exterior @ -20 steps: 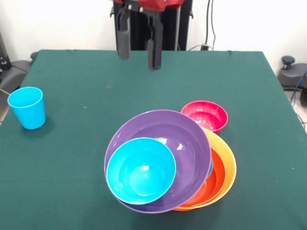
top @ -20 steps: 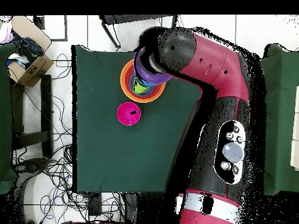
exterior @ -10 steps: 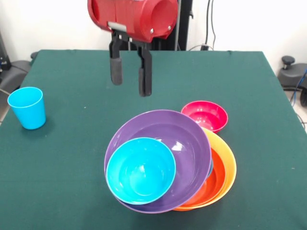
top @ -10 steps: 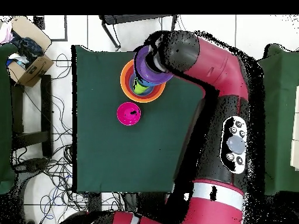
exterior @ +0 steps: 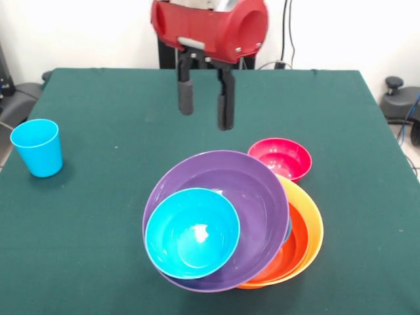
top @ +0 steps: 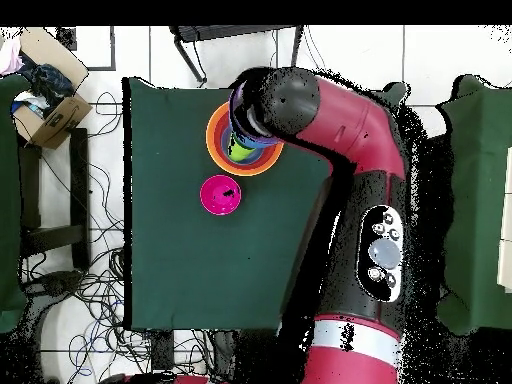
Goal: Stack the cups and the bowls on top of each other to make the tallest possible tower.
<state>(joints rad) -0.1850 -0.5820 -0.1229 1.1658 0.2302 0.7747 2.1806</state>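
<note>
The tower stands near the front edge: a big orange bowl [exterior: 314, 223] holds a red-orange bowl [exterior: 296, 246], with a tilted purple bowl [exterior: 252, 190] on top and a blue bowl [exterior: 192, 233] lying in its lower left side. A small pink-red bowl [exterior: 279, 157] sits on the cloth just behind the pile, touching it or nearly so. A light blue cup [exterior: 37, 147] stands upright at the far left. My gripper [exterior: 206, 107] hangs open and empty high above the purple bowl. From overhead the arm covers much of the tower [top: 216, 135]; the pink-red bowl [top: 220, 194] shows beside it.
The green cloth-covered table [exterior: 98, 230] ends close to the tower in the front view. A cardboard box [top: 50, 110] and cables lie on the floor beside the table in the overhead view.
The gripper came down from the top edge, then shifted to the right, still open. The bowls and the cup have not moved.
</note>
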